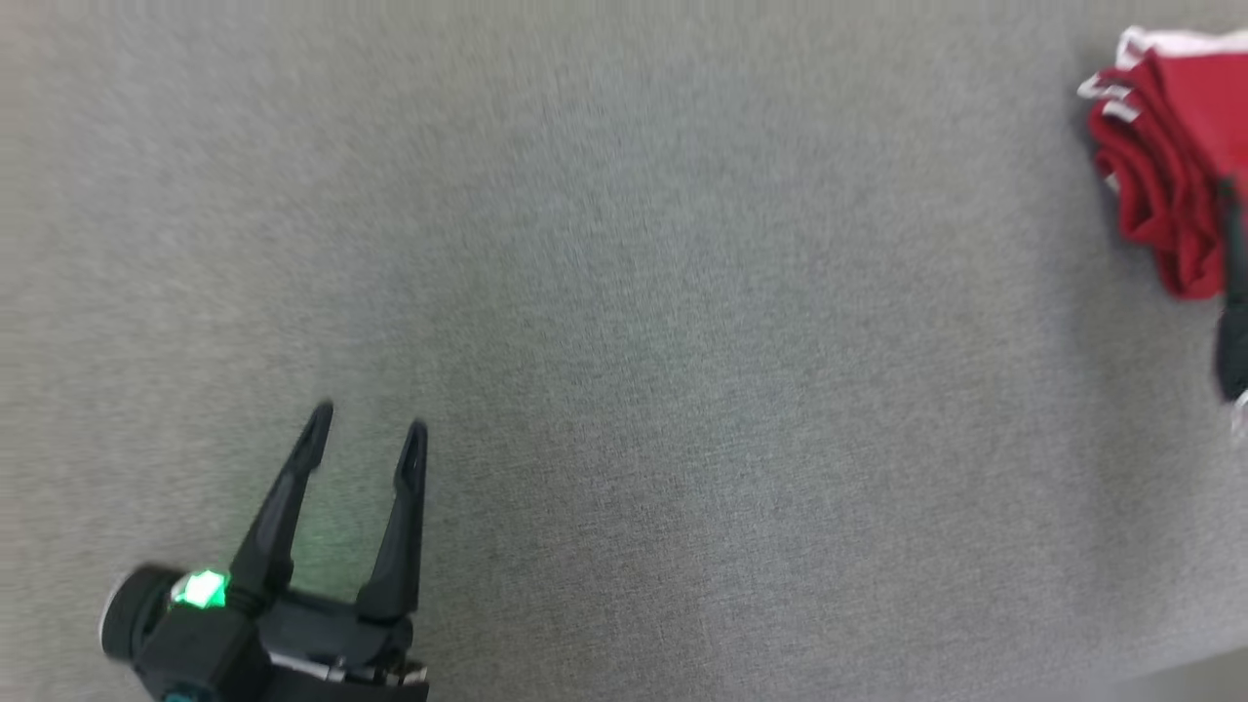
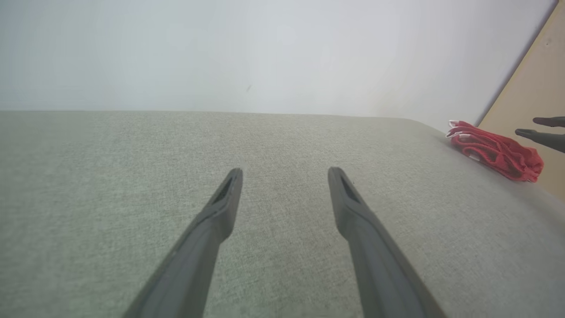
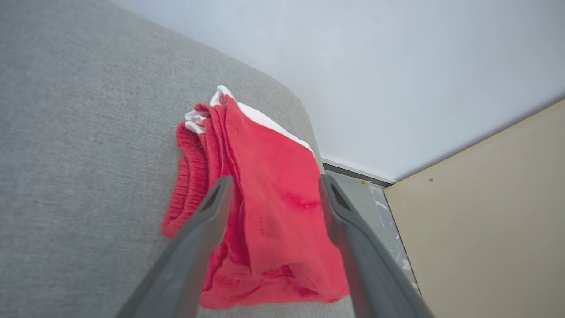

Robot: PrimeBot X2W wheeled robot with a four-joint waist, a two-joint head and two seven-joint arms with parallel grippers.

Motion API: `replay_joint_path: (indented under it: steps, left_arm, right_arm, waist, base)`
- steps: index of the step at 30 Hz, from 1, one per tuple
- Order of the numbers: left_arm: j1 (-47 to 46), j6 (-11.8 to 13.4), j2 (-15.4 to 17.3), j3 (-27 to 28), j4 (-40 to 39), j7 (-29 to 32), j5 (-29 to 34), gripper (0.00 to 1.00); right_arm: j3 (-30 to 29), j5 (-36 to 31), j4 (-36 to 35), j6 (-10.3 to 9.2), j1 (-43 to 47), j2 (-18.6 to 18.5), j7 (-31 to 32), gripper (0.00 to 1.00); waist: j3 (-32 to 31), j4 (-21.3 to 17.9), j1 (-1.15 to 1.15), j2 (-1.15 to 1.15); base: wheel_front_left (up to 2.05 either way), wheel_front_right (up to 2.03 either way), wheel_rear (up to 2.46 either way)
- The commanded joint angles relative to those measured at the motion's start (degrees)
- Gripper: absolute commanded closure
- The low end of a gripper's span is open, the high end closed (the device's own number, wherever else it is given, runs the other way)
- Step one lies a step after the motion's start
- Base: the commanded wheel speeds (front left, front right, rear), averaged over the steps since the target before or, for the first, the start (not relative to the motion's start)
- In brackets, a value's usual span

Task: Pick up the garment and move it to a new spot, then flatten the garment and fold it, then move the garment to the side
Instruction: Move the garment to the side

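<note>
The right gripper (image 3: 274,181) holds its jaws spread wide over the folded red garment (image 3: 273,229) and grips nothing, probably because the bundle is already set aside. The garment lies by the corner of the grey table (image 1: 624,292), close to the edge. The left gripper (image 1: 369,421) hovers well away from the garment, jaws also wide, blocking nothing.

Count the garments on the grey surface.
1. The red garment lies folded at the grey surface's right edge, near a corner. Its layers could hide another piece.
</note>
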Motion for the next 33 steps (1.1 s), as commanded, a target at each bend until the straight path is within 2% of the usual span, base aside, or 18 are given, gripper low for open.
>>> replay_joint_path:
  steps: [1,2,3,9,17,24,33]
  left_arm:
    - [2.03,0.1,-0.74,0.75,1.17,-0.2,-0.58,0.0]
    - [2.82,0.1,-1.11,1.38,1.62,-0.2,-0.78,0.0]
    - [4.36,0.1,-1.82,2.39,2.71,-0.2,-0.84,0.0]
    - [8.69,0.14,-3.97,6.65,6.74,-0.2,-0.66,0.0]
    - [11.01,0.13,-6.01,11.08,11.09,-0.2,-0.99,0.0]
    - [12.75,0.11,-6.96,14.34,14.42,-0.2,-1.42,0.0]
    - [14.49,0.11,-7.35,14.76,17.9,-0.2,-1.01,0.0]
  right_arm:
    - [-1.46,0.91,-1.88,-0.16,3.28,2.01,-0.78,0.0]
    - [-2.09,1.1,-3.15,-0.16,4.68,3.07,-0.88,0.0]
    - [-3.47,2.41,-5.8,-0.16,7.88,5.63,-1.46,0.0]
    - [-4.93,5.69,-14.6,-0.16,18.24,11.22,-1.44,0.0]
    - [-1.92,11.79,-21.04,-0.16,27.79,14.14,-2.97,0.0]
    - [0.92,15.77,-21.6,-0.16,33.83,14.67,-7.28,0.0]
    - [1.93,15.43,-17.33,-0.16,38.26,18.53,-12.99,0.0]
  waist:
    - [-7.12,1.98,0.0,0.0]
    - [-8.39,2.18,0.0,0.0]
    - [-11.24,2.67,0.0,0.0]
    - [-18.64,4.24,0.0,0.0]
    - [-24.9,5.76,0.0,0.0]
    - [-29.09,6.76,0.0,0.0]
    - [-31.61,8.25,0.0,0.0]
  base:
    - [0.0,0.0,0.0]
    - [0.0,0.0,0.0]
    - [0.0,0.0,0.0]
    - [0.0,0.0,0.0]
    - [0.0,0.0,0.0]
    - [0.0,0.0,0.0]
    - [0.0,0.0,0.0]
